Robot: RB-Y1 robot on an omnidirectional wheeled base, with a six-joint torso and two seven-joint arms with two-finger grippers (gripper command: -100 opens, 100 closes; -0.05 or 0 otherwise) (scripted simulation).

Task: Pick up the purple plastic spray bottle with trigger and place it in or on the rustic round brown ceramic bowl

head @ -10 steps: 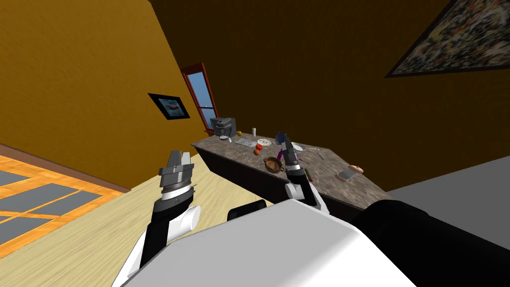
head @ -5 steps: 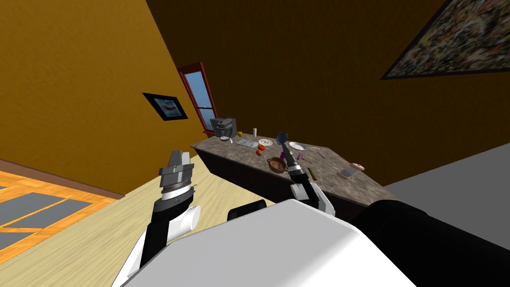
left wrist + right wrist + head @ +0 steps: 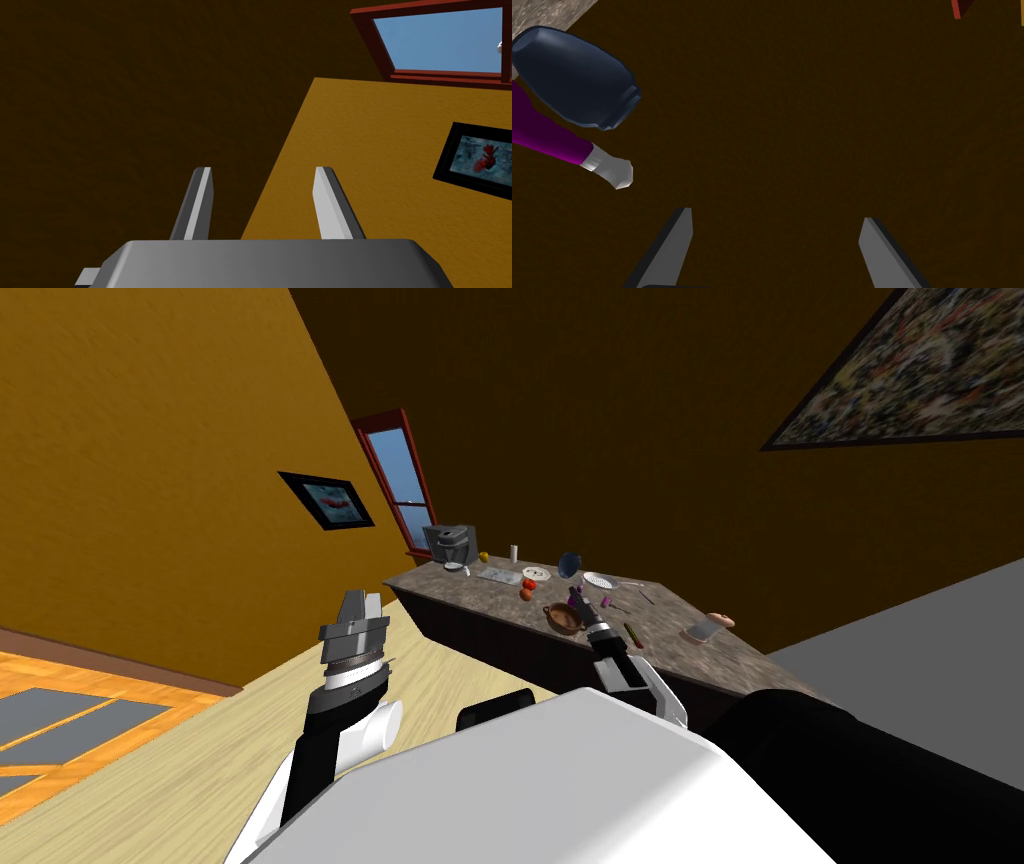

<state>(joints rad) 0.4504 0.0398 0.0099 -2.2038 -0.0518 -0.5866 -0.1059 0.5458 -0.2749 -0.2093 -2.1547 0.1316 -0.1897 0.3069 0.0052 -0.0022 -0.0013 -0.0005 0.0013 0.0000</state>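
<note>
The purple spray bottle (image 3: pixel 571 605) stands on the stone-topped counter (image 3: pixel 660 653), right beside the brown bowl (image 3: pixel 563 618). In the right wrist view the bottle (image 3: pixel 547 137) shows its purple body and pale trigger head (image 3: pixel 612 171), off to the side of my right gripper (image 3: pixel 774 240), whose fingers are open and apart from it. In the head view my right gripper (image 3: pixel 578 594) hovers over the counter just to the right of the bowl. My left gripper (image 3: pixel 358 606) is raised over the floor, and the left gripper (image 3: pixel 260 190) stands open with nothing between its fingers.
A dark blue vase (image 3: pixel 574 80) stands close behind the bottle. The counter also carries a coffee machine (image 3: pixel 447 542), red fruit (image 3: pixel 528 588), plates (image 3: pixel 597 580) and small utensils. A dark wall rises behind the counter. Wooden floor lies to the left.
My head view has turned a little, shifting the counter to the right. The right gripper has sunk slightly toward the bowl and bottle. The left arm has not moved.
</note>
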